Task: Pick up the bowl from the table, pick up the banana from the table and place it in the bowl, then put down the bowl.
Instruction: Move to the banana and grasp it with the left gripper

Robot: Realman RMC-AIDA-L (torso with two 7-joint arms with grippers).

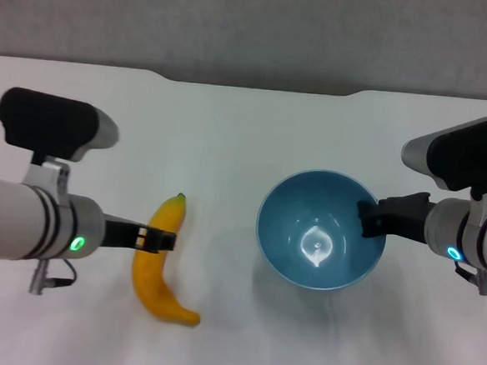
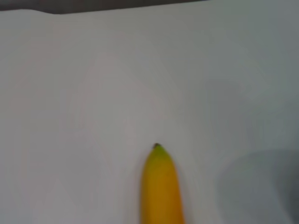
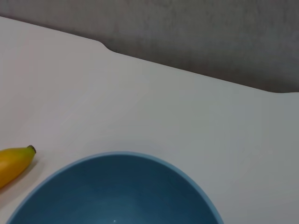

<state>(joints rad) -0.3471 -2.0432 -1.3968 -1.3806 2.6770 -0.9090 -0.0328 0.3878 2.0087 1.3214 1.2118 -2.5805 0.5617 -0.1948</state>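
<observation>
- Head view: the bowl (image 1: 320,242) is lifted off the table (image 1: 231,123), with the right gripper (image 1: 369,220) clamped on its right rim.
- The left gripper (image 1: 162,240) is part open above the banana (image 1: 161,264) mid-body, left of the bowl.
- Banana's dark stem tip points to the far edge.

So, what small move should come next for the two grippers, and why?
Probably lower the left gripper to the banana and hold the right one nearly still: the right gripper sits on the rim of the bowl, which seems raised above its shadow on the table, and the left gripper is part open above the banana, which looks still down.
</observation>
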